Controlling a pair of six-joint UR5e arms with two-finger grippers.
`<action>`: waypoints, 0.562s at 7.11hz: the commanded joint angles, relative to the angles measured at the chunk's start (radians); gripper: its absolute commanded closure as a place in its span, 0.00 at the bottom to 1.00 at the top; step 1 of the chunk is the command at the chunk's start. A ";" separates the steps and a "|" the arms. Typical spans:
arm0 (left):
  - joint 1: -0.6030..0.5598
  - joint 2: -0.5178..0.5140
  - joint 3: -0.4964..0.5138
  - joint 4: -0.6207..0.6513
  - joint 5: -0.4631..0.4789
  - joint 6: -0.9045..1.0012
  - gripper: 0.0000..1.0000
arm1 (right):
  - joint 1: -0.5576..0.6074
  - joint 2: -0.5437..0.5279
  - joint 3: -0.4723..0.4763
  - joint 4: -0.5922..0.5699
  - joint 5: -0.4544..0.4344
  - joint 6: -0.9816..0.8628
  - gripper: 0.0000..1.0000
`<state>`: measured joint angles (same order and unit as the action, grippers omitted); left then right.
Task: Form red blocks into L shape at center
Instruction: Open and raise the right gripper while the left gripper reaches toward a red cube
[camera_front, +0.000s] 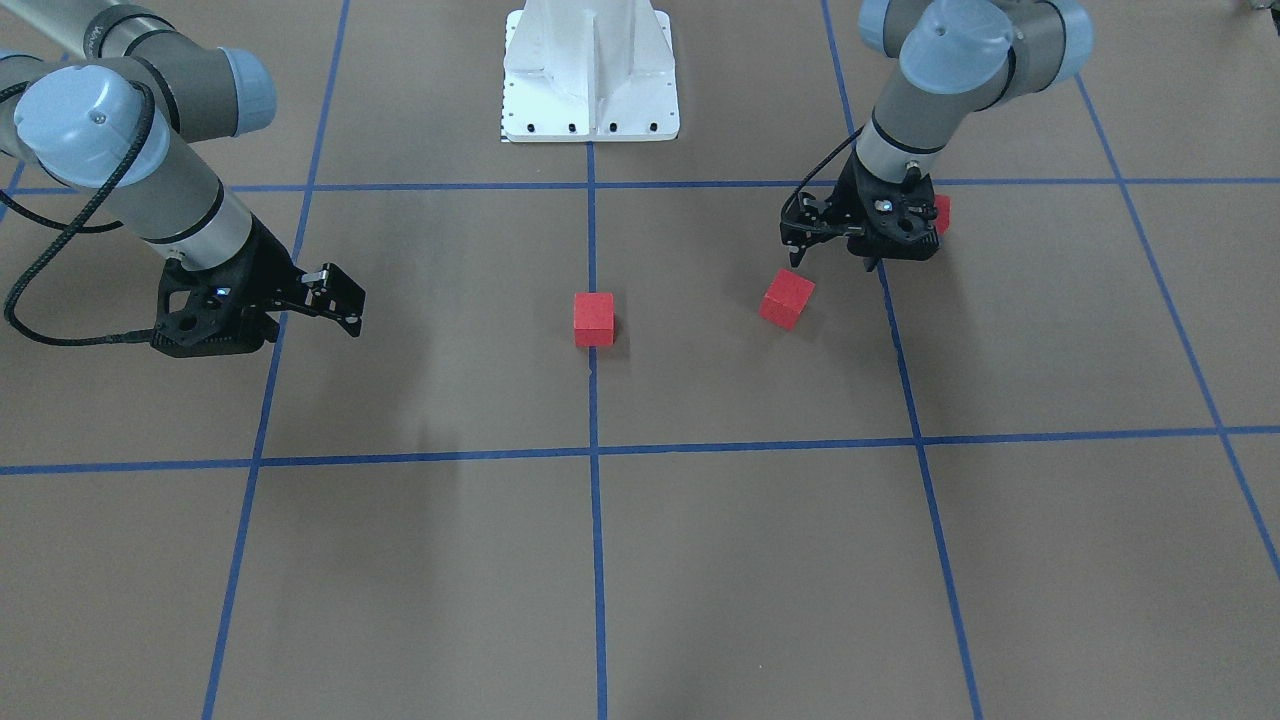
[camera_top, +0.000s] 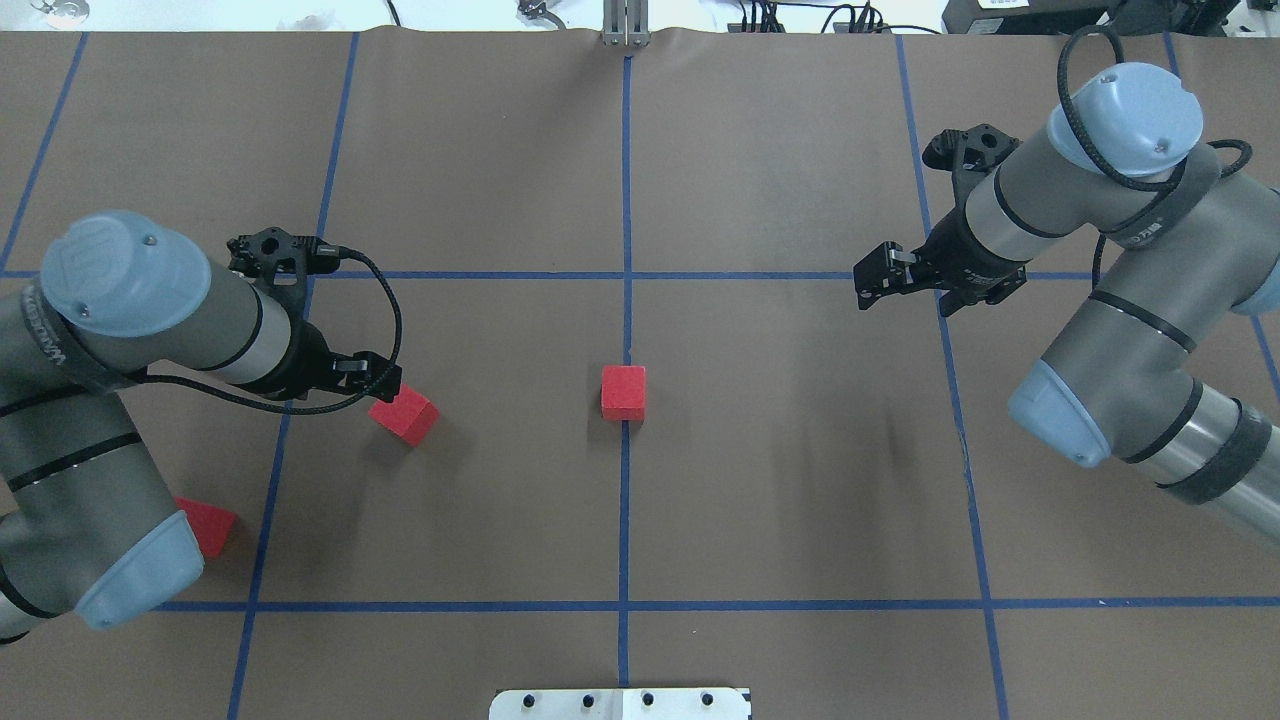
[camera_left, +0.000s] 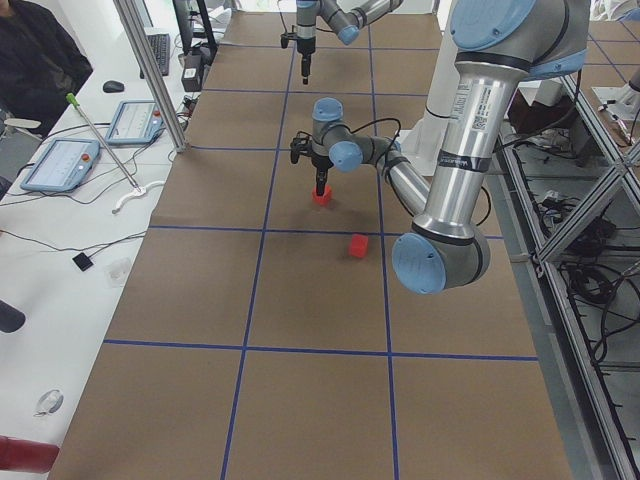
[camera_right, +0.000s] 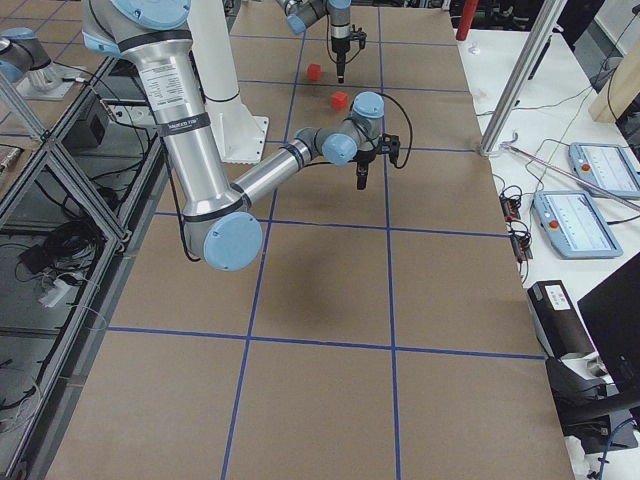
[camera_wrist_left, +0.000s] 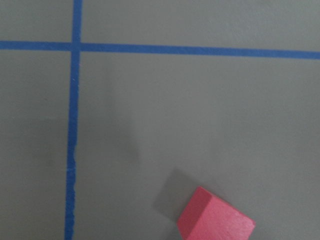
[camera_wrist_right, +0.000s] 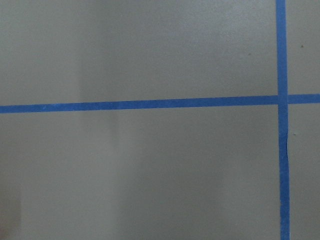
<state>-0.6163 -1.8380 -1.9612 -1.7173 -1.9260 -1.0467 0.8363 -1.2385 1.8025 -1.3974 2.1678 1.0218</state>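
One red block (camera_top: 623, 391) sits on the middle blue line (camera_top: 626, 320) at the center; it also shows in the front view (camera_front: 594, 318). A second red block (camera_top: 404, 414), turned at an angle, lies on the floor to the left and shows in the left wrist view (camera_wrist_left: 215, 220). My left gripper (camera_top: 388, 380) hangs right beside it, fingers apart and holding nothing; I cannot tell if they touch. A third red block (camera_top: 207, 526) lies half hidden under my left arm. My right gripper (camera_top: 866, 285) is open and empty, far right, over a grid line.
The white robot base plate (camera_top: 620, 703) lies at the near edge. Blue tape lines (camera_top: 620, 606) divide the brown floor into squares. An operator's desk with tablets (camera_left: 60, 165) runs along the far side of the table.
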 joint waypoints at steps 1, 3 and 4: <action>0.065 -0.016 -0.004 0.011 0.119 0.175 0.00 | 0.000 -0.001 -0.002 0.000 -0.002 -0.002 0.01; 0.079 -0.021 0.014 0.030 0.124 0.367 0.00 | -0.002 -0.001 -0.009 0.000 -0.002 -0.002 0.01; 0.081 -0.045 0.068 0.030 0.117 0.423 0.00 | 0.000 -0.001 -0.014 0.002 -0.002 -0.008 0.01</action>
<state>-0.5396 -1.8634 -1.9374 -1.6932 -1.8057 -0.7058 0.8354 -1.2394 1.7945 -1.3971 2.1660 1.0187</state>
